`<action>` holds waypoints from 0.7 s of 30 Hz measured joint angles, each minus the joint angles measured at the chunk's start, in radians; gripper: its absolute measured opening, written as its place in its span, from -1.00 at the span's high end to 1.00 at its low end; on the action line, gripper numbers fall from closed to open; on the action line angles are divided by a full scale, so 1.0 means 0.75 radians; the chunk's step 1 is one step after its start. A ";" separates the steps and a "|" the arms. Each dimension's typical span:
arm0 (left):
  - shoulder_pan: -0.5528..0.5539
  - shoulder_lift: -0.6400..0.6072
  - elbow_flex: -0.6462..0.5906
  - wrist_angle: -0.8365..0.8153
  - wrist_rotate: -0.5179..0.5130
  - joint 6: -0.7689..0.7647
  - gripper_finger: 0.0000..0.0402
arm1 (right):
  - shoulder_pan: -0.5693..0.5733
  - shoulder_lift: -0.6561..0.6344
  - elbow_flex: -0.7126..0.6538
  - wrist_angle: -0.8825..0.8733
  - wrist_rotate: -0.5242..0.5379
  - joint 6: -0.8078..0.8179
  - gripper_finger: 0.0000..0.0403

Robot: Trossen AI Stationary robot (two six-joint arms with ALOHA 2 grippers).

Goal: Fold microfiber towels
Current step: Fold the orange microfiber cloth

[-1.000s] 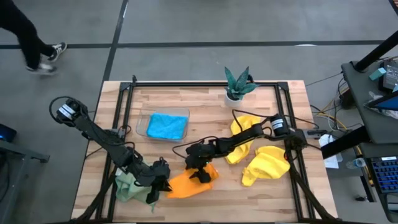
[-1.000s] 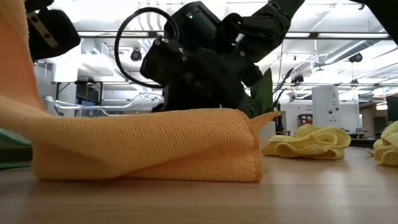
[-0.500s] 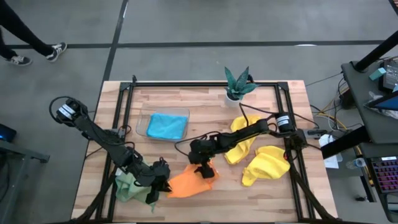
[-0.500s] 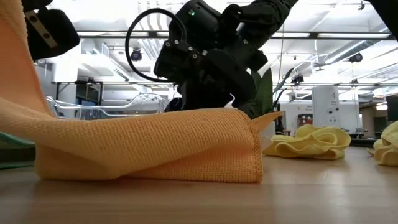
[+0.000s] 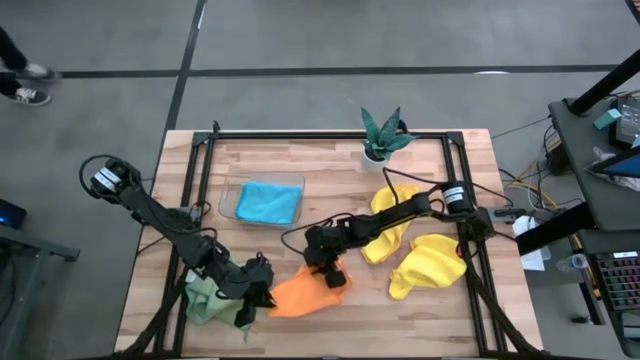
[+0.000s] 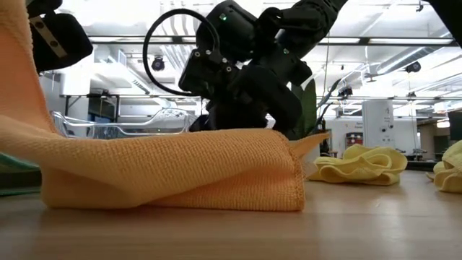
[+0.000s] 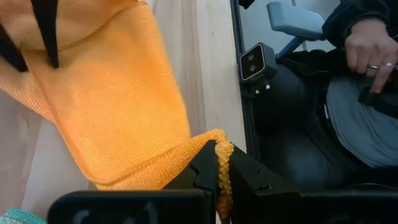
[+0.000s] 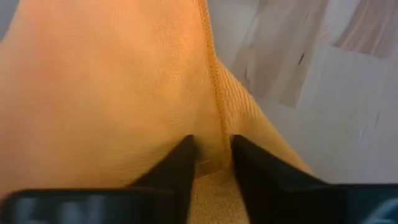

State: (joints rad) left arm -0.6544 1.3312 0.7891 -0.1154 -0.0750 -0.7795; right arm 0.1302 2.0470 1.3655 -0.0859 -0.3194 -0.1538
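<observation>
High view: orange towel (image 5: pixel 300 296) lies near-centre on the desk (image 5: pixel 330 190), between both arms.
Left wrist view: left gripper (image 7: pixel 217 177) jaws clamped on its corner.
Right wrist view: right gripper (image 8: pixel 210 163) jaws pinching its hemmed edge.
Handling: soft, light, limp; best held at corners.

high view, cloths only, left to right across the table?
pale green cloth → blue cloth in the clear tray → orange cloth → yellow cloth → second yellow cloth
</observation>
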 joint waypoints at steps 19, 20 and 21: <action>0.009 -0.294 0.038 -0.004 -0.488 0.219 1.00 | 0.068 -0.654 -0.002 -0.473 0.417 -0.276 0.96; 0.014 -0.323 0.038 -0.002 -0.530 0.253 1.00 | 0.063 -0.695 -0.002 -0.477 0.426 -0.282 0.96; 0.019 -0.352 0.038 0.000 -0.568 0.281 1.00 | 0.059 -0.735 -0.002 -0.480 0.406 -0.271 0.96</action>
State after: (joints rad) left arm -0.6405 1.0672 0.8173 -0.1151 -0.5011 -0.5690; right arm 0.1745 1.4961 1.3640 -0.4457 -0.0150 -0.3569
